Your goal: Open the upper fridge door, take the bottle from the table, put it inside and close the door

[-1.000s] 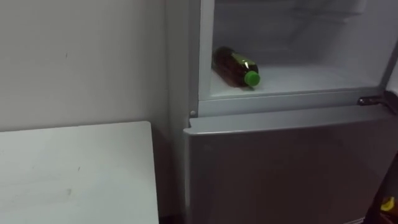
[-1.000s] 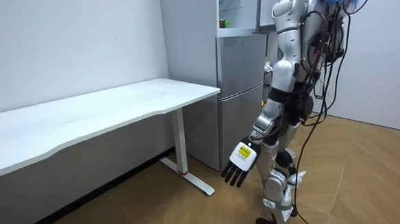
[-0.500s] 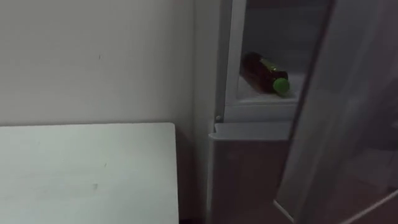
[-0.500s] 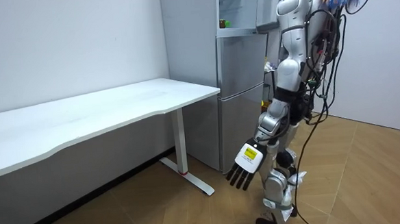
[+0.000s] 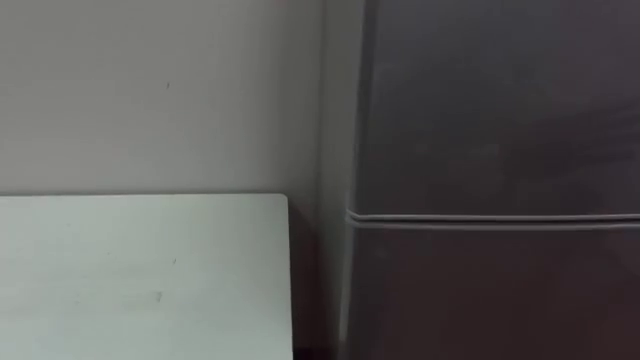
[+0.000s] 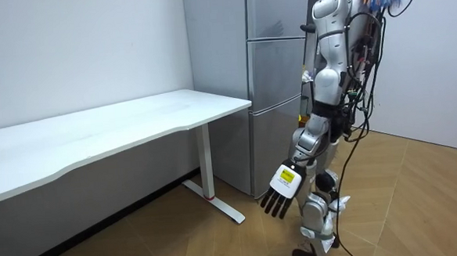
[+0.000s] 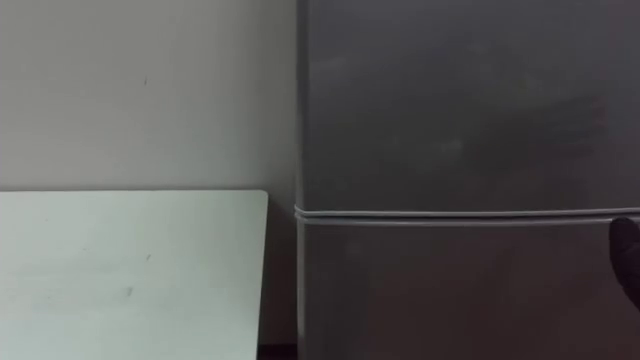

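The robot stands facing the fridge (image 6: 276,94), just beside the white table (image 5: 140,275). The upper door (image 5: 500,100) and lower door (image 5: 500,295) are both closed. The position of the bottle cannot be told. The left hand (image 6: 283,186) hangs low beside the leg, fingers straight and spread. The right hand (image 7: 627,255) shows dark at the lower door's edge; its fingers are open.

Bare room: fridge (image 6: 277,86), white desk (image 6: 134,121)
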`<state>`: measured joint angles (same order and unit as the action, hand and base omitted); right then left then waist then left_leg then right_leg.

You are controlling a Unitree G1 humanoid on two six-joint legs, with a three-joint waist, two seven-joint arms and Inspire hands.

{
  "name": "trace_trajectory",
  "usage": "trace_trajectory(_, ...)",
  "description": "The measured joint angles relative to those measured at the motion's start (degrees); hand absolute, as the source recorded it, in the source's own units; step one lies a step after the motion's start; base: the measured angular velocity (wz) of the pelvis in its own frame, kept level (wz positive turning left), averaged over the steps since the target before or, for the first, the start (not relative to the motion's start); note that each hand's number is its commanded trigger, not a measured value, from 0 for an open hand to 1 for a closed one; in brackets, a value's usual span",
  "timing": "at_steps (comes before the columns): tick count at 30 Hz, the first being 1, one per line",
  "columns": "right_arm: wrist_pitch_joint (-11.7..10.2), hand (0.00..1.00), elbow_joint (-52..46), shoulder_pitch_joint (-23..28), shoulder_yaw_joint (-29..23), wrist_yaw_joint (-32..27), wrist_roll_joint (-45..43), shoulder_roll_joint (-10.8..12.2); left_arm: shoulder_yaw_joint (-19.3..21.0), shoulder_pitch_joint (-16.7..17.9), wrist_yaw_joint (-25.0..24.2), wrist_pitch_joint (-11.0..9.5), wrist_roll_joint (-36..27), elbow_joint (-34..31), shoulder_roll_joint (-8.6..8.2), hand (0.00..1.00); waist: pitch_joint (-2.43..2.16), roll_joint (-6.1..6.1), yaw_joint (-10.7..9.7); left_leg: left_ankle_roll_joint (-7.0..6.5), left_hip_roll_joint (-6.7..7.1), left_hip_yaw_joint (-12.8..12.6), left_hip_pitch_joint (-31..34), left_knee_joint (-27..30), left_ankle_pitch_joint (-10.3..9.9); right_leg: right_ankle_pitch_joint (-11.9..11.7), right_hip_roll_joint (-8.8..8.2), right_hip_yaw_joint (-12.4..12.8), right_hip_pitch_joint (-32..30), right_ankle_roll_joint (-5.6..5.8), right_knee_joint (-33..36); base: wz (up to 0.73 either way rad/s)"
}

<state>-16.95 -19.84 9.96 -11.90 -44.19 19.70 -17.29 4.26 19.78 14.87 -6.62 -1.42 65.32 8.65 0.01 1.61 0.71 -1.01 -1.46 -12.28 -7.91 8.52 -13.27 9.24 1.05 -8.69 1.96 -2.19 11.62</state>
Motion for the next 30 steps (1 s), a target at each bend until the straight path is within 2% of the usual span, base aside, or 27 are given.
trace_trajectory(8,0.00,0.00,-0.02,-0.08,0.31,1.15,-0.01,0.67,0.04,-0.35,0.69,0.04,1.08,0.04,0.00,0.00,-0.04,-0.06,1.20,0.00,0.00,0.00,0.13,0.00,0.00,-0.01,-0.02,0.10,-0.02,0.03,-0.01,0.00)
trace_trajectory(14,0.02,0.00,-0.02,-1.52,4.22,1.25,0.00,1.49,0.02,-0.31,0.69,0.26,1.05,0.60,0.00,0.00,-0.02,-0.09,1.55,0.00,0.00,0.44,0.33,0.17,-0.01,0.00,-0.20,-0.17,0.04,0.04,-0.04,0.03)
trace_trajectory(21,0.01,0.00,0.20,-2.39,7.17,1.64,0.00,1.62,-1.27,-0.19,0.68,0.22,1.02,0.57,0.00,0.00,0.02,0.08,1.55,-0.04,0.09,1.83,0.77,0.25,0.01,0.10,-0.79,-1.84,0.17,0.18,-0.13,0.10)
trace_trajectory(30,0.01,0.00,0.12,-2.40,8.60,2.56,-2.65,1.64,-1.19,-0.18,0.69,0.24,1.10,0.66,0.00,0.00,-0.22,-0.08,2.32,-0.04,0.10,2.17,1.43,0.61,0.02,0.01,-0.86,-2.99,0.55,0.24,-1.10,0.06)
